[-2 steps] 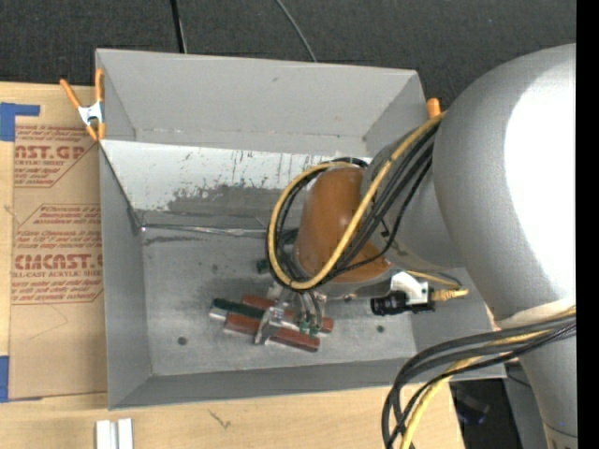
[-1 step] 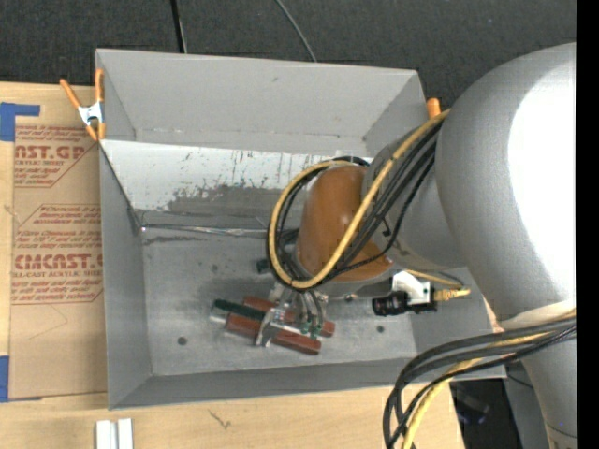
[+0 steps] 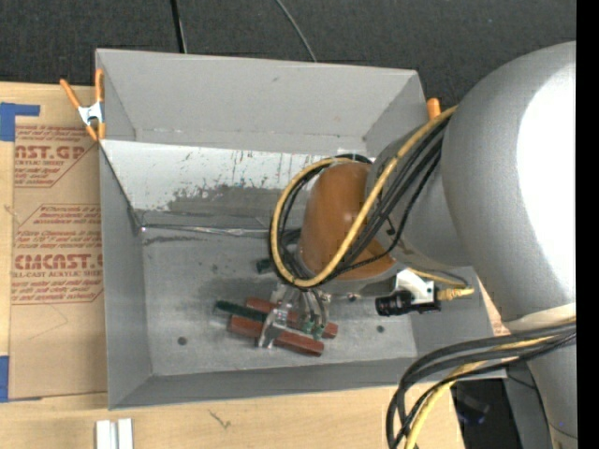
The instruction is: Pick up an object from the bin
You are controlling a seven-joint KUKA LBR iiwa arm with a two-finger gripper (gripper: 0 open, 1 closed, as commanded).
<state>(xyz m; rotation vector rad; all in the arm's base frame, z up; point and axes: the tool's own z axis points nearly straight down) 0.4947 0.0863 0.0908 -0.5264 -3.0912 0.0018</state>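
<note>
The gripper [image 3: 286, 318] is set low on a small heap [image 3: 281, 327] at the front middle of the bin [image 3: 234, 101] floor. Whether it is spread or pressed together cannot be told. Directly under it, a red-brown bar [image 3: 246, 325] is laid flat, and a second bar [image 3: 301, 344] lies just behind it. Both long axes run left to right, dipping slightly rightward. A dark green stick [image 3: 229, 307] is pointed left from the heap. Above, the wrist's orange cover [image 3: 337, 213] is ringed by cables [image 3: 279, 227].

Scuffed matt grey metal bin [image 3: 234, 101]; glossy smooth orange cover [image 3: 335, 215].
</note>
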